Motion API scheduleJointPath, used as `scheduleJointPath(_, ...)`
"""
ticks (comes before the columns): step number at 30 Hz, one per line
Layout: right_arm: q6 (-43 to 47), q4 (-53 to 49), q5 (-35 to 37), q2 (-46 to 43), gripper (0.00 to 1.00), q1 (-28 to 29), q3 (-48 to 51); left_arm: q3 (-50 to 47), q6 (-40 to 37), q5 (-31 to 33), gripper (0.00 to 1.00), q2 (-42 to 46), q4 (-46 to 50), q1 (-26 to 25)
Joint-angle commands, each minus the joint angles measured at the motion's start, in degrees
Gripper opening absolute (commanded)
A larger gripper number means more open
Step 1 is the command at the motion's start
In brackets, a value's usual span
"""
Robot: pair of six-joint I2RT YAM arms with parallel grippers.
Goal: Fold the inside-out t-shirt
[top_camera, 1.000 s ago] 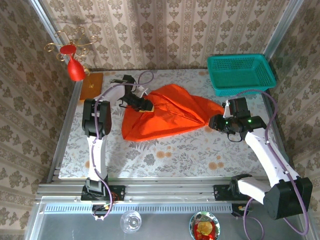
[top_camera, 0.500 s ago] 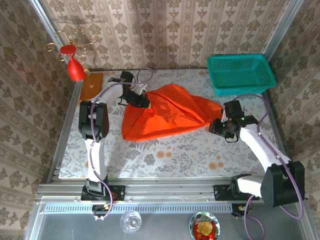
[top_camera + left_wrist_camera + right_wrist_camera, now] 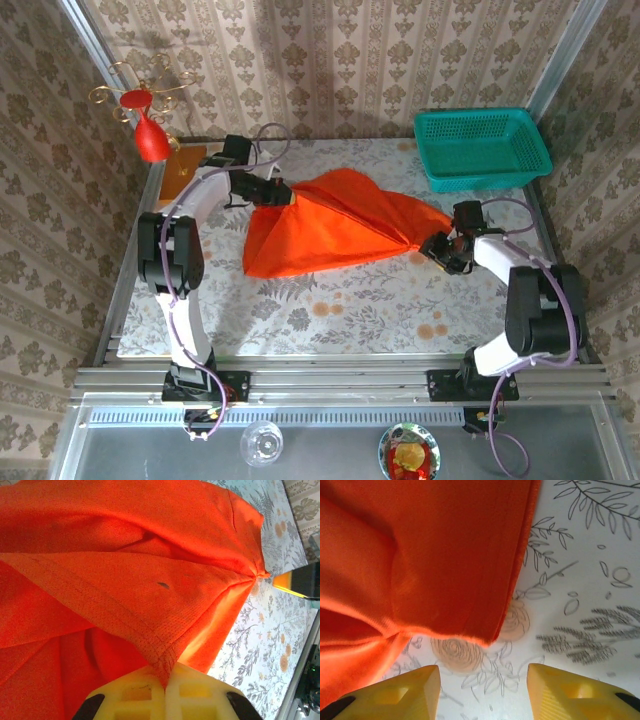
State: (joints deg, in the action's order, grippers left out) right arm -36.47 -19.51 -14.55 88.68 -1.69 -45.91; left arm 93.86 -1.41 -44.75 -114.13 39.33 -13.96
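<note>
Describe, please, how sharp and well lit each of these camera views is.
Top external: evenly lit and sharp, the bright orange-red cloth t-shirt saturated. Left wrist: its weave crisp, a backlit fold glowing pale. Right wrist: the white floral table cover bright, the shirt's edge slightly soft.

The t-shirt [image 3: 335, 225] lies across the middle of the table [image 3: 330, 300]. The left gripper [image 3: 283, 195] is at its back-left corner, the right gripper [image 3: 440, 245] just beside its right tip. The basket [image 3: 480, 115] sits at the back right. The board [image 3: 178, 175] lies at the back left, with the ornament [image 3: 150, 140] beside it.
</note>
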Motion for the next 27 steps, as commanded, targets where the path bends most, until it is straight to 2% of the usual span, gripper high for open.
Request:
scheduleJointPath(1, -3.3, 3.6, -2.7, 3.5, 0.50, -0.5, -2.7, -0.7, 0.7, -1.4, 0.00, 1.7, -0.2, -0.5)
scheduleJointPath(4, -4.5, 6.3, -4.6, 5.8, 0.48, -0.6, -3.3, -0.9, 0.6, -1.2, 0.00, 2.4, 0.0, -0.6)
scheduleJointPath(6, -4.9, 7.4, -4.9, 6.2, 0.41, -0.8, -3.6, -1.0, 0.4, -1.1, 0.00, 3.1, 0.2, -0.7)
scheduleJointPath(12, -3.1, 5.1, -5.4, 4.5, 0.01, -2.4, -8.9, 2.3, 2.4, -1.5, 0.00, 6.0, 0.9, -0.8)
scheduleJointPath(16, 0.4, -2.5, -4.7, 0.4, 0.00, -4.1, -18.9, 15.4, 3.2, -1.0, 0.00, 6.2, 5.5, -0.6)
scheduleJointPath(21, 2.4, -10.7, -6.5, -4.4, 0.00, -6.6, -36.4, 49.2, 2.3, -0.1, 0.00, -1.5, 18.4, -0.2)
scheduleJointPath(24, 2.8, -14.5, -7.5, -6.6, 0.00, -8.2, -46.0, 66.4, 9.9, -5.9, 0.00, -6.3, 17.5, 2.2)
scheduleJointPath(25, 3.0, -15.0, -8.1, -7.3, 0.00, -8.5, -48.1, 66.4, 13.9, -8.7, 0.00, -5.7, 13.2, 3.4)
scheduleJointPath(27, 4.1, -16.3, -9.8, -8.5, 0.00, -8.5, -51.8, 59.2, 21.4, -12.6, 0.00, -1.0, 1.8, 5.6)
